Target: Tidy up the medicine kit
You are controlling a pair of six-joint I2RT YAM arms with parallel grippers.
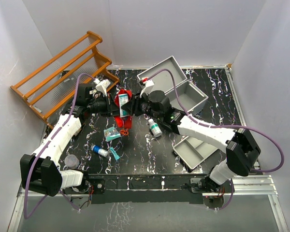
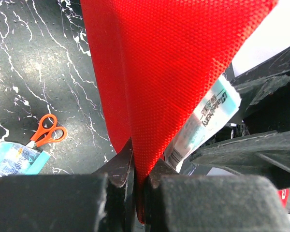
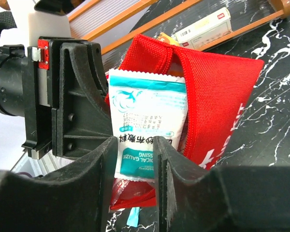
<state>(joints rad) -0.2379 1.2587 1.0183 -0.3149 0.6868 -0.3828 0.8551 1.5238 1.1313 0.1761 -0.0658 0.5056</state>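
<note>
Nearest the arm bases, on the black, white-veined tabletop [image 1: 150, 159], a small grey round object [image 1: 71, 161] sits beside the left arm. A little further in lie a blue-and-white tube [image 1: 100, 151], a teal strip [image 1: 115, 154] and a teal-and-white sachet [image 1: 111, 134]. Over on the right, a shallow light-grey divided tray [image 1: 195, 150] lies just beside the right arm's forearm. Next come small orange-handled scissors [image 1: 124, 131] and a white bottle with a green label [image 1: 155, 127], lying on its side.

At mid-table the two arms meet at a red fabric pouch [image 1: 122, 104]. The left gripper [image 2: 137, 169] is clenched on an edge of the red cloth, which rises from between its black fingers. The right gripper [image 3: 134, 142] has its fingers parted on either side of a white-and-teal gauze dressing packet [image 3: 147, 111]. This packet stands partly inside the pouch's open mouth (whether the fingers press on it or have let go, I cannot tell).

Beyond the right wrist, the medicine kit [image 1: 195, 99], a boxy light-grey metal case, stands at the far right of the table with its lid swung open. Farthest off, at the back left, an orange-brown wooden slatted rack [image 1: 63, 72] leans by the wall. In the right wrist view, a white carton with a red end [image 3: 203, 29] shows among its rails.
</note>
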